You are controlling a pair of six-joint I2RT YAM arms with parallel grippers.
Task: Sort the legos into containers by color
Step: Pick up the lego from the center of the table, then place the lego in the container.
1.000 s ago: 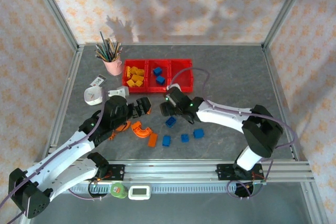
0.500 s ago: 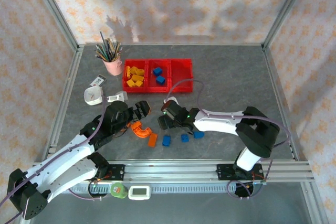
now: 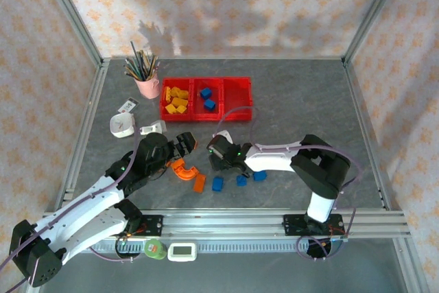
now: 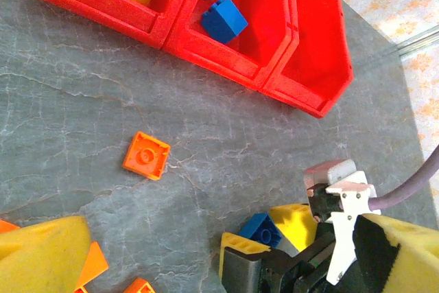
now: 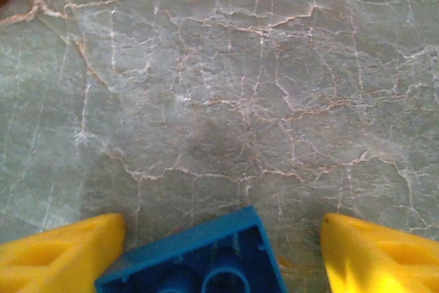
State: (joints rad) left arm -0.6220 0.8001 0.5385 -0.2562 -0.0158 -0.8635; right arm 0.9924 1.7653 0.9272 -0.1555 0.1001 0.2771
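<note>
- Closest to the near edge of the table, three blue legos lie in a loose row. An orange brick and an orange arch lie to their left.
- Just beyond them, toward the table's middle, the right gripper is low over a fourth blue brick. Its jaws are apart and straddle the brick, and a gap shows at the right-hand one of its yellow fingers.
- That brick is oblong and lies upside down, showing a hollow underside with round tubes.
- Left of it, the left gripper is spread wide and holds nothing.
- Toward the far edge, left of centre, sit the red containers. The left bin holds yellow bricks, the middle bin holds two blue ones, and the right bin shows bare red floor.
</note>
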